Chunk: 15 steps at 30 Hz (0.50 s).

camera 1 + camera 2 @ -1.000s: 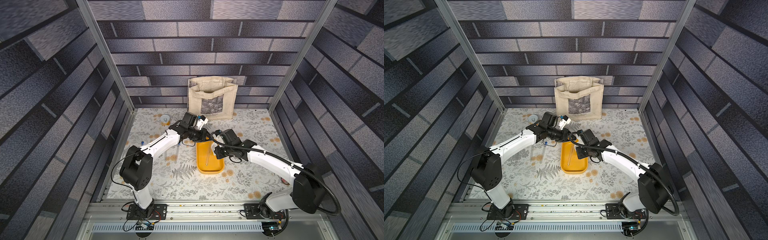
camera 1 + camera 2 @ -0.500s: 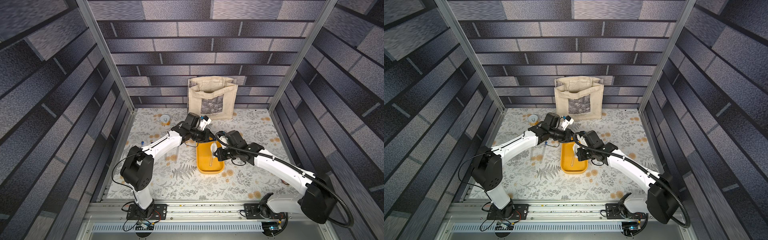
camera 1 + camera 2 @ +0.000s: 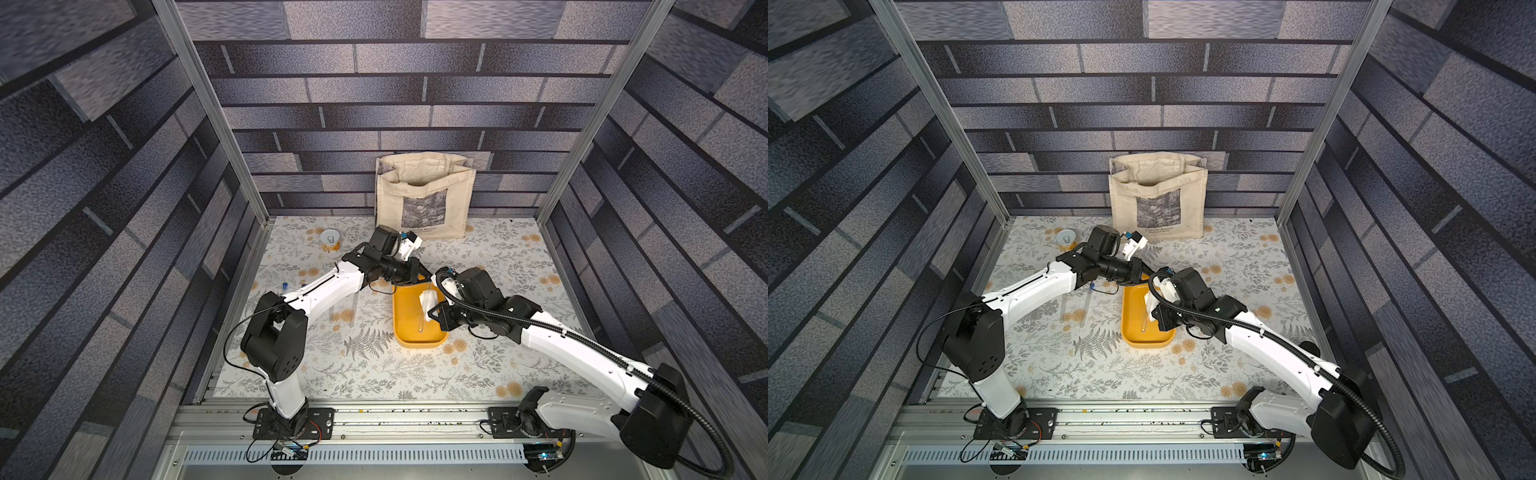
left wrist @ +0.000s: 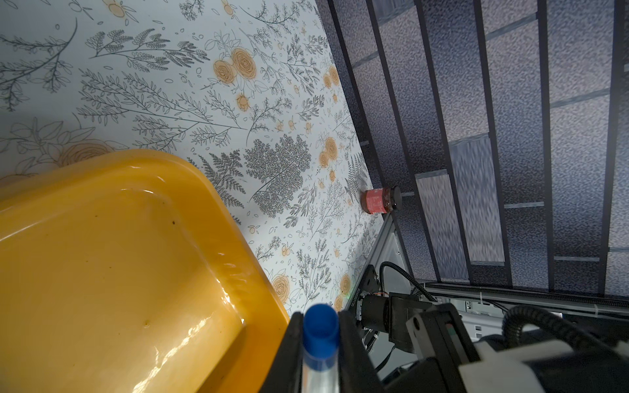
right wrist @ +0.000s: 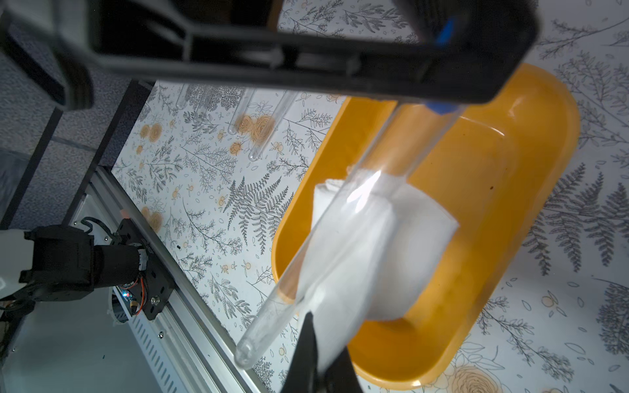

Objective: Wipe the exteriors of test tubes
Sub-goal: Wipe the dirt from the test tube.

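My left gripper is shut on the blue-capped end of one clear test tube. That tube slants down over the yellow tray in both top views. A white folded cloth is pressed against the tube's side. My right gripper is shut on this cloth. The tube's rounded bare end pokes out past the cloth. Three more test tubes lie on the floral tabletop left of the tray.
A beige canvas bag stands against the back wall. A small round tin sits at the back left. A red jar stands by the right wall. The left arm reaches over the tray's far end, the right arm over its right side.
My right gripper has drawn the cloth along the tube, away from the capped end and toward the front. The left gripper has shifted slightly right, still holding the tube.
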Tool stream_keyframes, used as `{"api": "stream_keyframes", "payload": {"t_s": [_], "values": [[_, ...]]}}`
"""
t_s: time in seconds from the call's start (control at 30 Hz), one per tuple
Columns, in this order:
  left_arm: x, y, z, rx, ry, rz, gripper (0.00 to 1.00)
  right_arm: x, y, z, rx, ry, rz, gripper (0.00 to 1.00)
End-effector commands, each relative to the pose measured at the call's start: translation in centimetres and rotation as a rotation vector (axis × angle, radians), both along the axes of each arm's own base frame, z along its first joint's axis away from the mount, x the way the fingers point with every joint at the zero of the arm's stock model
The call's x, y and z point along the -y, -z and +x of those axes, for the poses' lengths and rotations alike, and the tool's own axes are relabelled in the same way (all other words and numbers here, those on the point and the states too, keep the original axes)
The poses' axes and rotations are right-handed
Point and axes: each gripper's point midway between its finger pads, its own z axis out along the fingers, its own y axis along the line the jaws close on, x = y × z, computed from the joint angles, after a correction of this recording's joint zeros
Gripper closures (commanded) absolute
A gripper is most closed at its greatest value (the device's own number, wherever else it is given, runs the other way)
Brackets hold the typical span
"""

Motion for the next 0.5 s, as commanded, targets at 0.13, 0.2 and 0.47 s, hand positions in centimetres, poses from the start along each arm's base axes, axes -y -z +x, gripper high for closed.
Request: {"api": "stream_keyframes", "payload": {"t_s": [0.13,0.2,0.47], "values": [[0.1,-0.2,0.1,0.031,0.015,0.01,0.83,-0.2,0.8,-1.3,0.043,-0.111,-0.034,1.0],[0.0,-0.3,0.2,0.031,0.014,0.008,0.83,-0.3,1.1,-1.8,0.037,-0.132,-0.029,1.0],[-0.2,0.0,0.2,0.027,0.014,0.013,0.83,-0.3,1.2,-2.7,0.116,-0.201,-0.048,1.0]]}}
